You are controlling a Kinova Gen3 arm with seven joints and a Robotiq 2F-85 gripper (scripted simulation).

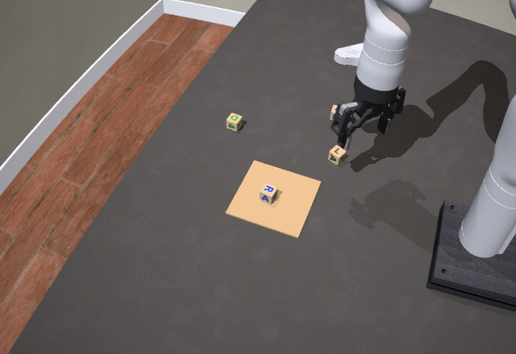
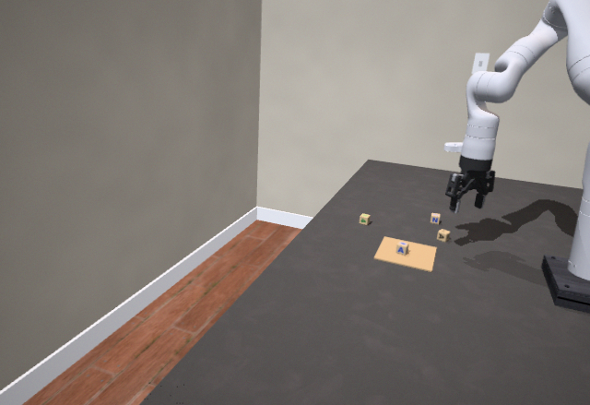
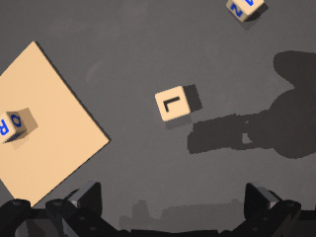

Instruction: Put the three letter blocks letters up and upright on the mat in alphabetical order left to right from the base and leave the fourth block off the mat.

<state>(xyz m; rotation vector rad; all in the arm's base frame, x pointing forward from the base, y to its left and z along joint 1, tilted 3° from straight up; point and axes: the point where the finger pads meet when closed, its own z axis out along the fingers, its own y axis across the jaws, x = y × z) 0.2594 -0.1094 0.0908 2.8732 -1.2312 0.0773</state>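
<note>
Wooden blocks number four, all resting on the dark bench (image 1: 166, 267), and there is one tan mat (image 1: 291, 212) and one arm with one gripper (image 1: 363, 132).

Only one block lies on the mat: the R block (image 1: 268, 193), blue R on top, sits near the mat's middle, well inside its edges. The other three rest on bare bench.

Just beyond the mat's corner nearest the arm sits the L block (image 1: 337, 155), a dark L on top, close to the mat but not touching it. Farther toward the far edge of the bench is the blue-lettered block (image 2: 434, 218), showing an N in both the exterior view and the wrist view; in the top view the gripper hides most of it. The green-marked block (image 1: 234, 122) stands alone, well apart from the rest, toward the bench edge that borders the wooden floor.

The gripper hangs above the bench over the L block, jaws spread wide and holding nothing, pointing straight down.
</note>
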